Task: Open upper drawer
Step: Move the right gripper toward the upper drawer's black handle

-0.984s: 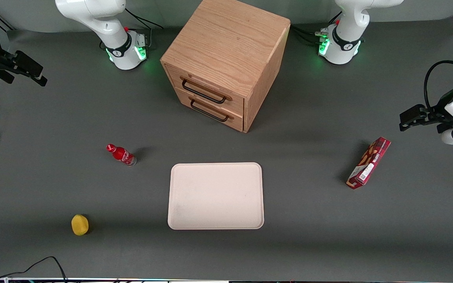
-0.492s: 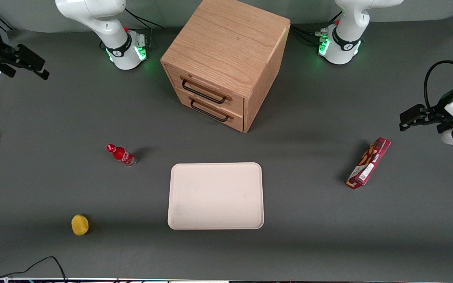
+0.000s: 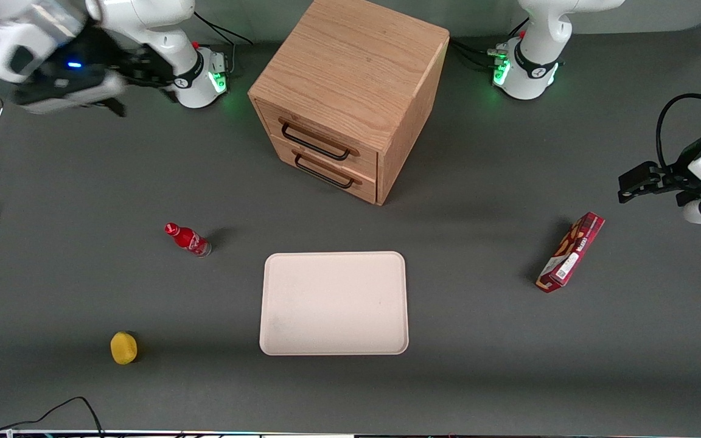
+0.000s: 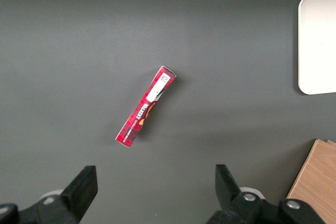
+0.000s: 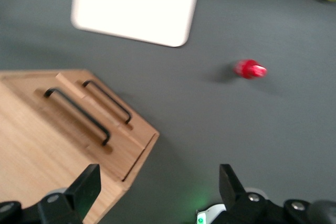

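White arm (image 3: 143, 24), black hand (image 3: 116, 103)

right arm: raised above the bench corner at its own end, near its base | gripper (image 3: 113, 100): hangs in the air, jaws spread wide, holding nothing

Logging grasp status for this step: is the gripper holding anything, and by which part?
Nothing is held. The gripper, jaws open, hangs above the table toward the working arm's end, apart from the upper drawer, which is shut.
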Controlling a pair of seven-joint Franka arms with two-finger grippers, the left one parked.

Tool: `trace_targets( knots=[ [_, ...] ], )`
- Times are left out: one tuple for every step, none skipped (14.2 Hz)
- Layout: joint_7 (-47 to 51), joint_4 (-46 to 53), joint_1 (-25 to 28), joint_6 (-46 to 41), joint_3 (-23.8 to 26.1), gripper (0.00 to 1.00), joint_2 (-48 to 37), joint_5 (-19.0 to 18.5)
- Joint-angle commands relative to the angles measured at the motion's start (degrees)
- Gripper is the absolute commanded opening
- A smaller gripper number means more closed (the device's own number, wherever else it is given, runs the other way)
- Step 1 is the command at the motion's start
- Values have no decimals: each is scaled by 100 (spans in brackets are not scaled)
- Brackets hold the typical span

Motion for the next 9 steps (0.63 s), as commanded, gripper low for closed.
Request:
trace_targets(
  knots=[
    [-733,350,-6,93,342,100,557,322],
    [-969,350,3,164,378,100,706,489],
    [-1407,341,3,225,457,100,873,621],
    [-1724,315,-6,278,579,100,1040,823],
    [-1858,280,-6,278,589,100,1198,1068],
    [-1868,262,-6,252,615,100,1374,1158],
    [-1877,219,3,278,729,100,1524,1159],
    [-1886,157,-6,383,852,100,1638,1115],
    [-1921,17,3,619,896,100,1709,1097]
  ],
)
